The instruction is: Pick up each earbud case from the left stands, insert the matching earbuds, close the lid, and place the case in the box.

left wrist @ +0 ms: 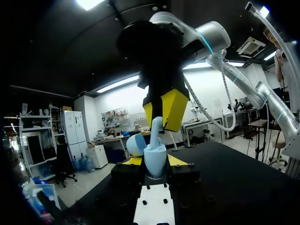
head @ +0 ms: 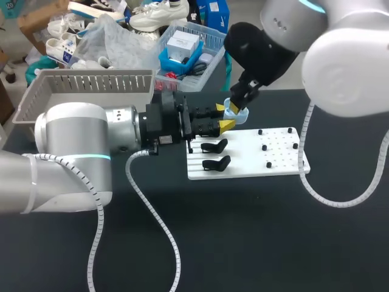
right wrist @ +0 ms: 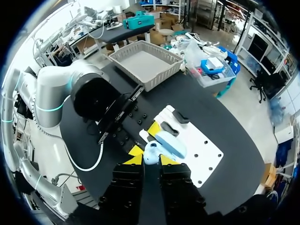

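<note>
Left wrist view | left gripper (left wrist: 154, 163) clamps case (left wrist: 154, 155) upright over board (head: 246, 155), lid (left wrist: 136, 144) open | right gripper (left wrist: 162, 125) directly above, pinching earbud (left wrist: 155, 130), stem pointing down into case

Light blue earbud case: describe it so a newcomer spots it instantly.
Find the white board on the black table. At its far edge, the left gripper holds the open case. It's light blue; the two pieces beside it are black.

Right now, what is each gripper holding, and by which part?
Left gripper clamps the open case by its body; right gripper pinches an earbud by its upper end, above the case.
</note>
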Robot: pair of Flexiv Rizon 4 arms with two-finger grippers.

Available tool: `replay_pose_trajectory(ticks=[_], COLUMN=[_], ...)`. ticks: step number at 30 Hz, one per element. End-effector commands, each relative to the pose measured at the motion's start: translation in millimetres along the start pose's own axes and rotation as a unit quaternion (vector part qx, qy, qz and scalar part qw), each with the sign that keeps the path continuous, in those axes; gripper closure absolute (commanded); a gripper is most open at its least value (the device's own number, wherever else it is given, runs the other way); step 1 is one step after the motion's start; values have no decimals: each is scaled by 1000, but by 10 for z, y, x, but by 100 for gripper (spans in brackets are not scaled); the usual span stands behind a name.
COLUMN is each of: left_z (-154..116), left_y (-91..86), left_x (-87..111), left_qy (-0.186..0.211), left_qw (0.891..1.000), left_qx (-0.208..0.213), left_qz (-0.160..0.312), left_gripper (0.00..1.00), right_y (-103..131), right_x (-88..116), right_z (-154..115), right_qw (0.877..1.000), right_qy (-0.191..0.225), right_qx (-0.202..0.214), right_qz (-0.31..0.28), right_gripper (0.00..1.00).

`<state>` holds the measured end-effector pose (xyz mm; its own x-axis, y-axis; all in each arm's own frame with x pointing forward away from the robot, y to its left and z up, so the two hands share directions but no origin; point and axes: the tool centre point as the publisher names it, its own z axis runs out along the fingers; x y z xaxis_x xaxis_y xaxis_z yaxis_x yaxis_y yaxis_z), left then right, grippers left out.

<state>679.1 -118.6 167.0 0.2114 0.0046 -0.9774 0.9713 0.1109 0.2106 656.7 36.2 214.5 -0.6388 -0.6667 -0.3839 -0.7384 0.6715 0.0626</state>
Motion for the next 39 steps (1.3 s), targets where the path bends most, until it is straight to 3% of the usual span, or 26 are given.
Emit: replay_pose_trajectory(ticks=[1, 37, 38, 39], left_z=[8, 8, 8, 8], left_y=[-1, -1, -1, -1], left_x=[-3, -3, -3, -3], left_qy=[1, 1, 1, 1], left_qw=[1000, 1000, 1000, 1000], left_qx=[-1, -1, -1, -1], left_qz=[0, 0, 0, 0], left_gripper=[100, 100, 100, 100], right_y=[-10, -15, -14, -14], right_x=[-31, -42, -43, -45], right_z=[3, 112, 112, 113], right_qw=[1000, 1000, 1000, 1000], right_qy=[3, 15, 15, 15], right_qx=[1, -3, -3, -3], right_qz=[0, 6, 5, 6], right_gripper=[100, 100, 96, 82])
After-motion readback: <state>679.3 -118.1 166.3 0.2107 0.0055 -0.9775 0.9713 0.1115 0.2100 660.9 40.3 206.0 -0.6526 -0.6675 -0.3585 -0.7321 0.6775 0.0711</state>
